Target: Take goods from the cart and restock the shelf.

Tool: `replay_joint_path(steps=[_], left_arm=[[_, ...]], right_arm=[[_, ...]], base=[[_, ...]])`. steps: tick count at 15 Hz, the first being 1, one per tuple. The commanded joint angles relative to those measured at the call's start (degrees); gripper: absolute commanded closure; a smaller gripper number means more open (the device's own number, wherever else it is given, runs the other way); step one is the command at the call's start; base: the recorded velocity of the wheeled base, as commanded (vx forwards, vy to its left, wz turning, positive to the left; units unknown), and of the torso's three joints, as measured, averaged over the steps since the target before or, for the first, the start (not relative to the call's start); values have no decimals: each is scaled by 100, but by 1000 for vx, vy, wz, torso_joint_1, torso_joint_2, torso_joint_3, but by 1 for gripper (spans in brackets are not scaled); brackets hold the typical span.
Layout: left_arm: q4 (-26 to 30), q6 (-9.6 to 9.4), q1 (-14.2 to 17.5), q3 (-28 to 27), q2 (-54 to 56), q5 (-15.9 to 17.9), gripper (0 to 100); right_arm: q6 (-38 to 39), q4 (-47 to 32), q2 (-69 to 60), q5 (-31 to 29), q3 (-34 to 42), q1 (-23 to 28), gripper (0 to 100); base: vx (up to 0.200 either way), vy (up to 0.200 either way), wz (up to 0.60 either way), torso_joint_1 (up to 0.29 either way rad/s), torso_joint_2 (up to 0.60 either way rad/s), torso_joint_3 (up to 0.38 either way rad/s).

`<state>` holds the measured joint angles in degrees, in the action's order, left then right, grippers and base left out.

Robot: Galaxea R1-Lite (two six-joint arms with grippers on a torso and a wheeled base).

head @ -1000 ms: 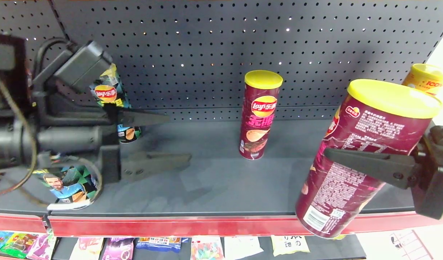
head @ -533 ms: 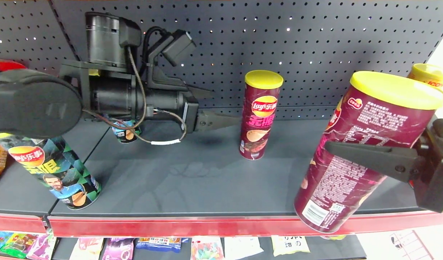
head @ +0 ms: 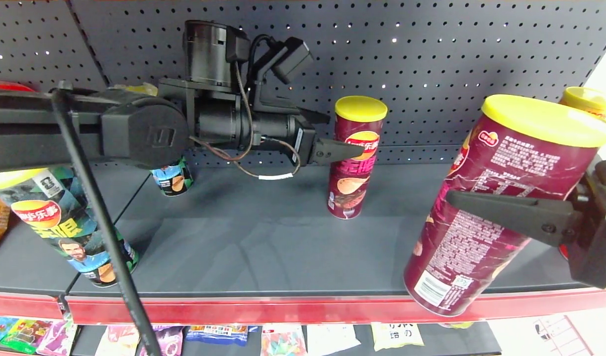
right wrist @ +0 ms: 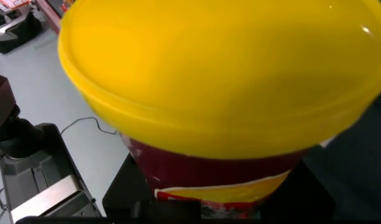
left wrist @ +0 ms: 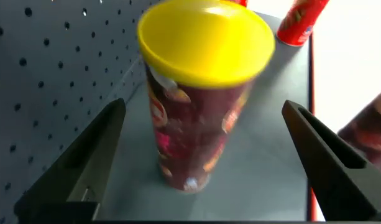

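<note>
A maroon chip can with a yellow lid stands upright mid-shelf near the pegboard. My left gripper is open at its upper part, one finger on each side. In the left wrist view the can sits between the spread fingers, with a gap on both sides. At the front right, my right gripper is shut on a second maroon chip can. This can is tilted, and its bottom hangs over the shelf's red front edge. Its yellow lid shows close up in the right wrist view.
A green chip can leans at the front left, and another stands behind the left arm. An orange can stands at the back right. A grey pegboard backs the shelf. Snack packets lie on the shelf below.
My left arm has swung right along the shelf, away from the green cans, and its open fingers now straddle the standing maroon can. The right gripper's can has risen slightly.
</note>
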<state>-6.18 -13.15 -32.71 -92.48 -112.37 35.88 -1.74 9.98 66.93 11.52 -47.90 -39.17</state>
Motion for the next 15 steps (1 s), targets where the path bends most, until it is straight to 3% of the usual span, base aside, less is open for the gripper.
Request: replay_joint_path(steps=[1, 9, 10, 15], left_arm=[[3, 6, -60, -236, -250, -2, 0], [20, 23, -201, -877, -733, -98, 0], [20, 23, -227, -939, -769, -116, 100], [20, 23, -306, -965, -813, -116, 100]], right_arm=[[-1, 4, -13, -1, 0, -3, 100], [-1, 4, -13, -9, 0, -3, 100], [-1, 4, -22, -9, 8, -3, 100], [7, 4, -13, -9, 8, -3, 100]], base=[[0, 0, 0, 0, 0, 0], [0, 0, 0, 0, 0, 0], [0, 0, 0, 0, 0, 0], [0, 0, 0, 0, 0, 0]])
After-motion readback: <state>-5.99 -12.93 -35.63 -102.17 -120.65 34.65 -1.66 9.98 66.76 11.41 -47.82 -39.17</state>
